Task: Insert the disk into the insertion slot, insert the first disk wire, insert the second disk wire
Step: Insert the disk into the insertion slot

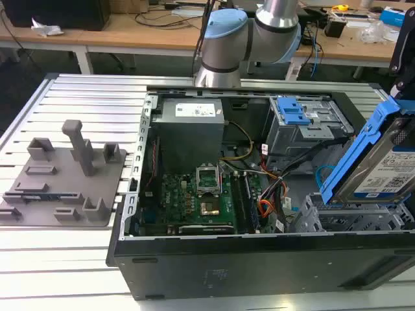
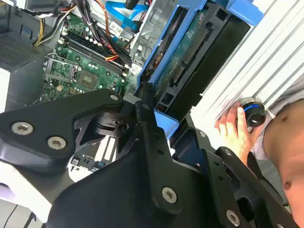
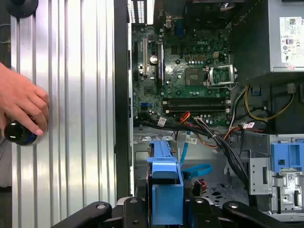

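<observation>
The disk [image 1: 389,162], a silver drive with a white-and-blue label in a bright blue caddy, hangs tilted over the exterior view's right end of the open computer case. My gripper [image 3: 166,209] is shut on it, with a black finger on each side of the caddy's blue edge [image 2: 166,124]. The disk's green circuit side [image 2: 190,52] faces the second wrist camera. Just beneath the disk sits the insertion slot [image 1: 353,219], a light grey perforated cage. The second disk wire [image 3: 197,169], a flat light-blue cable, loops beside the slot and also shows as the light-blue wire [image 1: 322,176] left of the disk.
A grey bay with a blue latch [image 1: 295,111] stands behind the slot. Orange and black wire bundles [image 1: 269,197] run past the motherboard [image 1: 198,201]. A grey fixture plate [image 1: 61,178] lies on the slatted table. A person's hand [image 3: 21,102] holds a round knob [image 3: 19,134].
</observation>
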Motion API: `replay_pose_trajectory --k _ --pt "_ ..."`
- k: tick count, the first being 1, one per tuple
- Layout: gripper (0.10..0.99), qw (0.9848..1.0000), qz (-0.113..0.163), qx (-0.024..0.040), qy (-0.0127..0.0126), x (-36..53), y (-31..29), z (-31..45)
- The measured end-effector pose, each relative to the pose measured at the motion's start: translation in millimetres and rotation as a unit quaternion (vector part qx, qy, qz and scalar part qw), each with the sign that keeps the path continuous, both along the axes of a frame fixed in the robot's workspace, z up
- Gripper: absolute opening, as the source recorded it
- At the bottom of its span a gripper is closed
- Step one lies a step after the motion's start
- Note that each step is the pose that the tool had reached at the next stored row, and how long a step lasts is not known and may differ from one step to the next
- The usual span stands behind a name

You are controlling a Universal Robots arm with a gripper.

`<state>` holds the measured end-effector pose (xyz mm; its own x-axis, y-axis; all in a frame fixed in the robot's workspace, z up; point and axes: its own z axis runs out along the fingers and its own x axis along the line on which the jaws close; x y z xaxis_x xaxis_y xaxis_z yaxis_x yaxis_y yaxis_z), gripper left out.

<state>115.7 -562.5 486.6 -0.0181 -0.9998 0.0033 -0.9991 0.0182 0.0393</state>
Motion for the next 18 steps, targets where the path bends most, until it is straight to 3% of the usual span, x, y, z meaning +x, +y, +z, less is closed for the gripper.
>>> replay_pose_trajectory --k 12,14,15,18 --pt "0.365 1.0 0.0 0.0016 -0.0006 -0.2 -0.1 0.1" --pt "0.365 1.0 0.0 0.007 -0.0019 -0.5 -0.6 0.0" --pt "0.365 0.9999 0.0 0.0151 -0.0029 -0.7 -2.1 0.0" --pt "0.365 0.9995 0.0 0.0307 -0.0037 -1.0 -6.1 0.0"
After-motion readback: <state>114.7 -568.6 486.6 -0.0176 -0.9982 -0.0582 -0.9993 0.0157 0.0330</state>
